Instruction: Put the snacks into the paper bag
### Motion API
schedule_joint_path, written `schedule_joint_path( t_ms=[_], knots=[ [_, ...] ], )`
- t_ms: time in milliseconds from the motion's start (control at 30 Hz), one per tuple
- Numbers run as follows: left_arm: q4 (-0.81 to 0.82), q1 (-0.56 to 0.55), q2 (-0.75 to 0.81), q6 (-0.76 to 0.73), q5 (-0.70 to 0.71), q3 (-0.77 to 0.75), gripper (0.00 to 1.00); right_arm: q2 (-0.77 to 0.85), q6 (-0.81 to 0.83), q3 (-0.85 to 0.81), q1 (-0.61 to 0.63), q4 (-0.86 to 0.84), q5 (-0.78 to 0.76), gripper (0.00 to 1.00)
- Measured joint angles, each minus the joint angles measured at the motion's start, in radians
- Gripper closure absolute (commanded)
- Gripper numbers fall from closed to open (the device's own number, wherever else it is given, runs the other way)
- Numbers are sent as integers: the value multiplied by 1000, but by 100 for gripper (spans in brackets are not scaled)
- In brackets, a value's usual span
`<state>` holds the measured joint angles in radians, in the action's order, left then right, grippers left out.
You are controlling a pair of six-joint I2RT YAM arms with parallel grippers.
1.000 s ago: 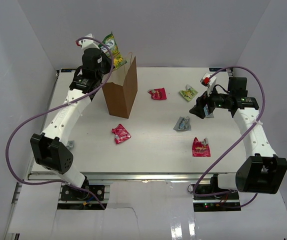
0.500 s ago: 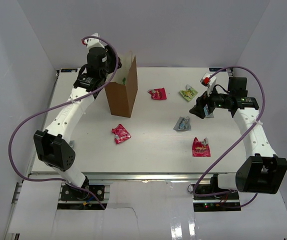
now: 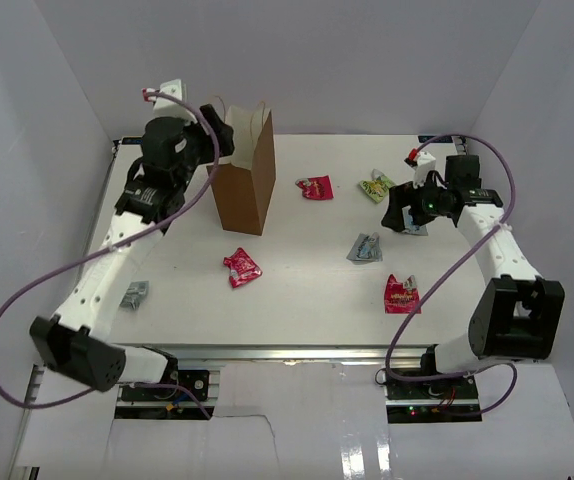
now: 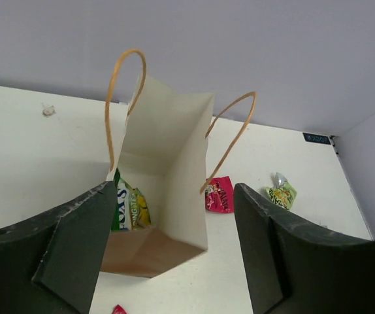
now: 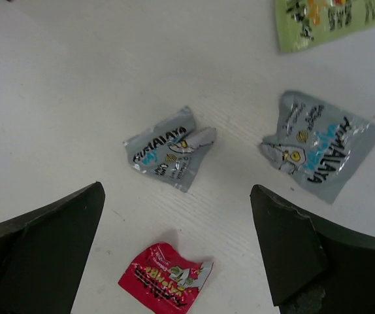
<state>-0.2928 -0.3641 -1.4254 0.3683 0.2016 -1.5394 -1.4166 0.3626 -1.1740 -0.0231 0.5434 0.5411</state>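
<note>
Left pincer released and empty, poised over the paper bag. Only the left wrist view shows the large yellow-green pouch inside.

Right pincer spread wide above a silver-grey packet lying flat on the counter.

Risks I see: the flat foil slips out of the fingers, or a cord handle snags and tips the bag.

light: bright, even, diffuse | shadows: soft, short | glare: bright reflections on glossy front surface | focus: sharp exc. near end effector fingers blurry
</note>
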Motion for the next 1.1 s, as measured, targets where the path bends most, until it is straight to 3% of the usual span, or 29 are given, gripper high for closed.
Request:
schedule_joint_path(
  t_ms=[267, 333, 600, 833, 933, 1100],
  knots=[
    [-29, 0, 541, 68, 61, 436, 14, -174, -241, 19, 39, 14, -137, 0],
    [-66, 0, 650, 119, 74, 537, 14, -191, -307, 28, 81, 10, -157, 5],
    [-232, 0, 847, 332, 76, 804, 14, -309, -481, 38, 169, -53, -251, 12],
    [-293, 0, 949, 442, 79, 846, 12, -357, -525, 40, 227, -91, -372, 23],
    [-302, 0, 950, 465, 78, 846, 12, -371, -537, 40, 243, -106, -407, 32],
    [-311, 0, 938, 488, 77, 853, 12, -383, -545, 41, 241, -123, -438, 63]
  ],
)
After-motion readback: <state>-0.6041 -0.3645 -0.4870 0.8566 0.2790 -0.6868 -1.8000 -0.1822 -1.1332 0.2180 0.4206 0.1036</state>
